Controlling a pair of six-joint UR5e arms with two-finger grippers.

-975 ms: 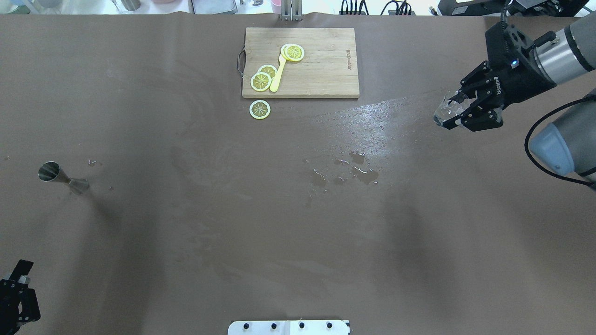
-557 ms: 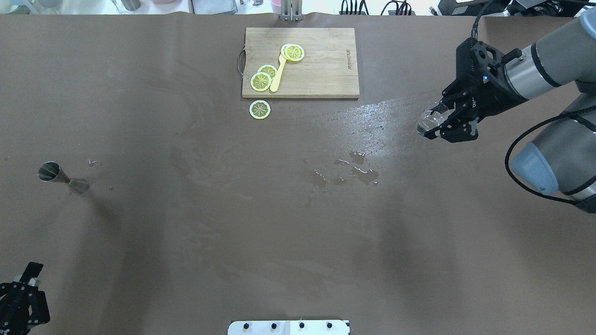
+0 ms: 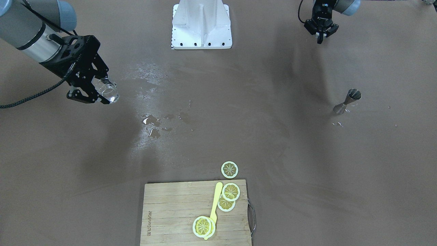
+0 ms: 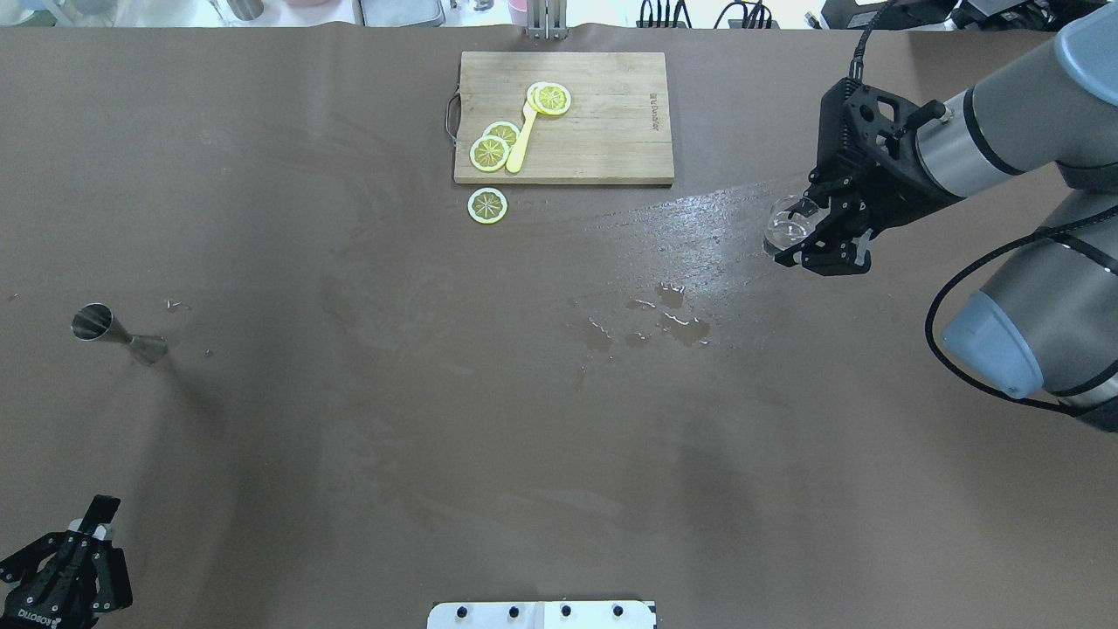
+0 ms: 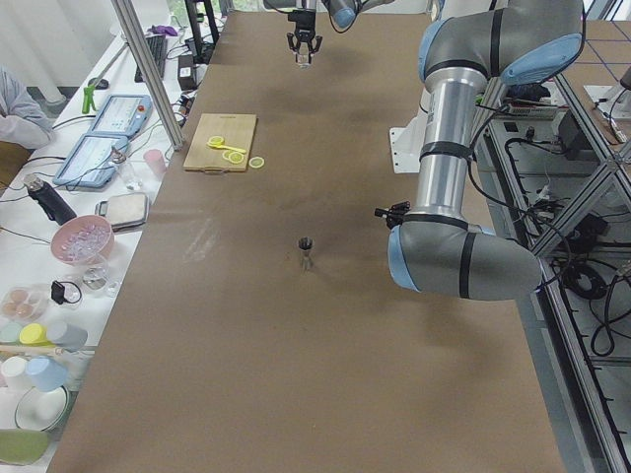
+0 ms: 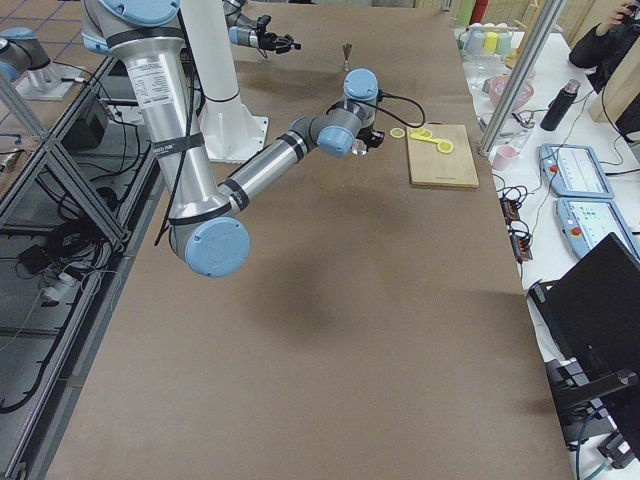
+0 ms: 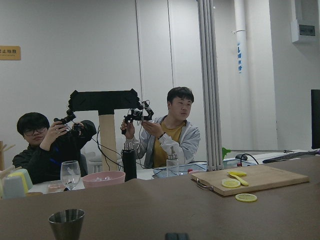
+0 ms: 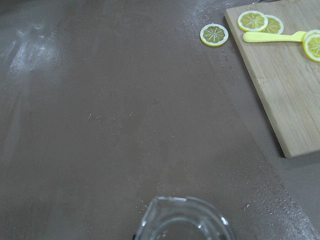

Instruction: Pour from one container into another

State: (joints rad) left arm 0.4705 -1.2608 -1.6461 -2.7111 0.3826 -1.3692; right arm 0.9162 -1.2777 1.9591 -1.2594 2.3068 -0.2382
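**Glass jug in right pincer, jigger far off**

- The right pincer (image 4: 805, 229) is clamped across the wall of a small clear glass jug (image 4: 783, 227) and holds it off the bench (image 4: 559, 437), mouth tipped away from the wrist.
- The jug looks stiff, smooth and breakable, and probably light. Puddles (image 4: 672, 319) lie near the pincer, so the glass is likely wet and slippery. A grip across the body, below the rim, suits it.
- The metal jigger (image 4: 118, 335) stands well apart from the right pincer, much nearer the left pincer (image 4: 65, 572), whose fingers are shut and empty. It has a narrow waist and a small mouth, so I judge it easy to tip.
- The right wrist view alone shows the jug's spout (image 8: 167, 200). I cannot tell the liquid level.
- The left wrist view confirms the jigger is upright with its mouth open.
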